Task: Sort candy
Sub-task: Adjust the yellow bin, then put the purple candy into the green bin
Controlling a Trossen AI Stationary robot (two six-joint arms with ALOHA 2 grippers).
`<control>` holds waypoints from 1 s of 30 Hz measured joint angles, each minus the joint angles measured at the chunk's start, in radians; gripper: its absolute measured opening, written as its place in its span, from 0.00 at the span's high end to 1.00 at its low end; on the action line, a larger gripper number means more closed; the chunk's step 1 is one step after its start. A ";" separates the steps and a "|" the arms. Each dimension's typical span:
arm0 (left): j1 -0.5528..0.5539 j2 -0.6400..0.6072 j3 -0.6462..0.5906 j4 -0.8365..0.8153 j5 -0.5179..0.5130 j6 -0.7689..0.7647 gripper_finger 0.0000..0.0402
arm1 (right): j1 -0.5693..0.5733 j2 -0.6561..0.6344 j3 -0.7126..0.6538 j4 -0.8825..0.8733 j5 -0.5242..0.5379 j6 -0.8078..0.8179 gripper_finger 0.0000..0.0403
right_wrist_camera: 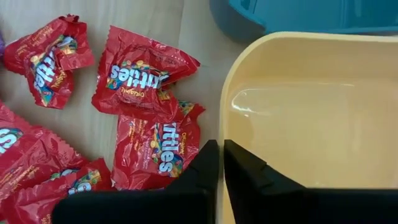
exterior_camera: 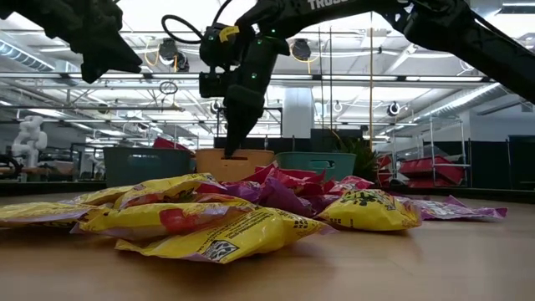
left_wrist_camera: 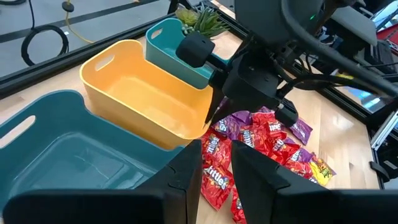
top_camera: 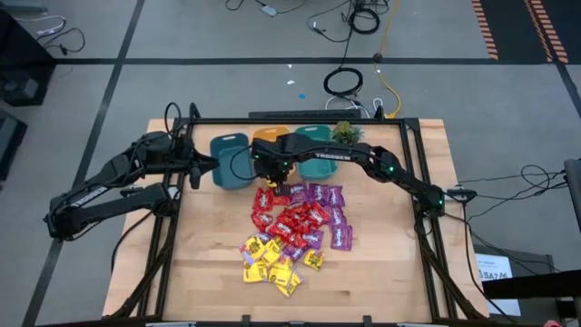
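Observation:
The candy lies in a pile on the table: red packets in the middle, purple ones toward the far right, yellow ones nearest. Three bins stand behind the pile: teal, orange, teal. My right gripper points down just above the orange bin's near rim, shut, with nothing between its fingers. Red packets lie on the wood beside it. My left gripper hangs open and empty over the table's left side, near the left teal bin.
A small green plant stands to the right of the right teal bin. Black frame rails run along the table's sides and back. Bare wood lies left of the pile and right of it. Both the orange bin and the left teal bin look empty.

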 joint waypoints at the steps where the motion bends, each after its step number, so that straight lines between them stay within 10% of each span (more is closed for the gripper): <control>1: 0.000 0.000 0.000 0.000 0.000 0.000 0.76 | 0.000 -0.005 0.000 -0.002 -0.001 0.000 0.93; 30: 0.000 0.000 0.001 0.000 -0.009 0.162 0.76 | -0.090 -0.326 -0.006 -0.192 -0.151 0.208 0.79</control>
